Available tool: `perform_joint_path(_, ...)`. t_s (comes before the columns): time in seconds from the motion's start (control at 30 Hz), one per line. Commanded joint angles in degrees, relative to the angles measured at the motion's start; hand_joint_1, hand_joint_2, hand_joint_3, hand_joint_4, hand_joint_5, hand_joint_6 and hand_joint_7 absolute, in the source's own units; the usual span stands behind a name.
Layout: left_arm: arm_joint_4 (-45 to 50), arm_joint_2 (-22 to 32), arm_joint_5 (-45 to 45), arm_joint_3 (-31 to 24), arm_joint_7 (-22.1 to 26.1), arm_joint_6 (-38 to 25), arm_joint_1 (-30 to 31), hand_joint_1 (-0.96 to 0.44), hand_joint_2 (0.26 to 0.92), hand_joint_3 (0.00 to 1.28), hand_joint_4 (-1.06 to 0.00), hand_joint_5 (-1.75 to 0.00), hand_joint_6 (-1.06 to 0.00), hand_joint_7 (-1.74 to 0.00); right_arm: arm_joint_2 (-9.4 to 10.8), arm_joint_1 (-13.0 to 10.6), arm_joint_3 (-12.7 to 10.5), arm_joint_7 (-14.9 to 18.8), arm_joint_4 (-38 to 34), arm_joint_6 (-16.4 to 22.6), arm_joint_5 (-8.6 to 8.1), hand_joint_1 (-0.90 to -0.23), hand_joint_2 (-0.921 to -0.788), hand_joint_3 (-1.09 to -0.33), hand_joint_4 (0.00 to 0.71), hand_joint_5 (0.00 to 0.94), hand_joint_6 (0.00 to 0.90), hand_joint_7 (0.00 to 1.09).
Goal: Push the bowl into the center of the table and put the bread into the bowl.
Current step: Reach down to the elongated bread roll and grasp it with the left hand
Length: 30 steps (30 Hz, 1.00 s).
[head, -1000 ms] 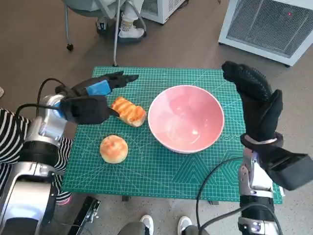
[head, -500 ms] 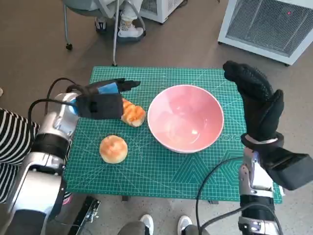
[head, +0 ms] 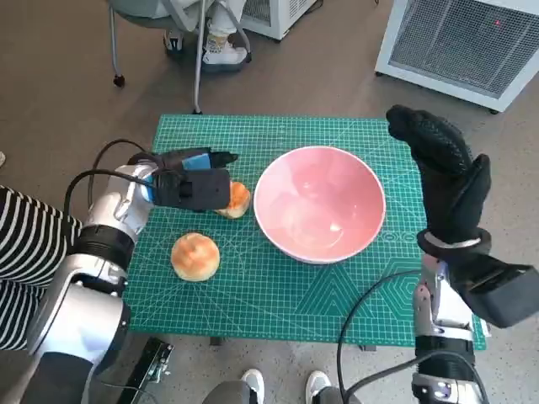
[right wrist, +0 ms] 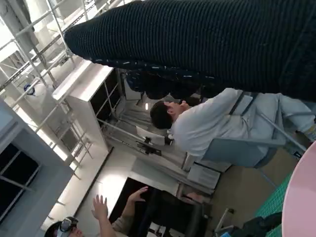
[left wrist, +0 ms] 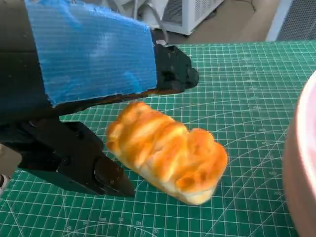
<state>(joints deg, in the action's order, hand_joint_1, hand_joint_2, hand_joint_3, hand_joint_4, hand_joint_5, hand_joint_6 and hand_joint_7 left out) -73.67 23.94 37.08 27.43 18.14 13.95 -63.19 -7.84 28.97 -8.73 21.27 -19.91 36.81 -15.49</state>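
1. The bread [head: 236, 200], an oblong glazed loaf, lies on the green mat [head: 286, 286] of the worktop just beside the pink bowl [head: 320, 204]. In the head view most of it is hidden under our left hand [head: 187, 183]; a second, round bun [head: 195, 255] sits nearer to us, apart from both.
2. We judge the loaf light, soft and easily dented, with a glossy crust that may slide a little. We would take it across its short width near the middle, with gentle pressure, so that it neither squashes nor tips.
3. In the left wrist view the fingers [left wrist: 175, 74] are spread, one side beyond the loaf [left wrist: 165, 150] and the thumb side before it. They straddle it; we cannot tell whether they touch it, and it lies flat on the mat, so we do not call it held.
4. Our right hand [head: 446, 181] is raised beside the bowl, fingers extended and holding nothing.
5. Against the frames of a second and half a second ago, the left hand has moved from the loaf's far-left side to directly over it, covering far more of it. Bowl, bun and right hand have barely shifted.
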Motion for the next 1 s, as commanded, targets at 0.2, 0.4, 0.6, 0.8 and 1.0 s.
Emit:
perform_joint_path(0.2,-3.6,-2.87,2.89,3.11,-1.51,-3.9,0.22,0.07,0.791,0.01,-0.13,-0.02,-0.3,-0.03,-0.16,-1.93,-0.11,-0.87,0.34,-1.07,0.59,-0.695,-0.921,-0.689,0.2,0.003,0.177,0.3)
perform_joint_path(0.4,-3.93,-3.71,3.46,3.88,-4.37,-3.77,1.9,0.06,0.814,0.02,-0.19,-0.04,-0.4,-0.07,-0.19,-2.33,-0.02,-1.09,0.72,-0.94,0.82,-0.692,-0.921,-0.689,0.2,0.002,0.175,0.3)
perform_joint_path(0.6,-4.13,-3.71,5.4,5.77,-9.18,-2.21,3.02,0.04,0.84,0.02,-0.43,-0.22,-0.6,-0.17,-0.14,-2.56,0.15,-0.99,0.72,-0.82,0.81,-0.692,-0.921,-0.689,0.198,0.001,0.174,0.3)
perform_joint_path(0.8,-4.19,-3.29,6.42,6.77,-12.42,-1.25,3.28,0.01,0.906,0.11,-0.59,-1.15,-0.55,-0.99,-0.2,-2.85,0.18,-0.68,0.76,-0.78,0.55,-0.693,-0.921,-0.691,0.198,0.001,0.166,0.3)
perform_joint_path(1.0,-3.94,-2.43,6.01,6.4,-13.48,-0.17,2.6,0.0,0.919,0.11,-0.62,-1.22,-0.57,-1.2,-0.19,-2.99,0.25,-0.56,0.46,-0.53,0.63,-0.69,-0.921,-0.702,0.197,0.001,0.158,0.3)
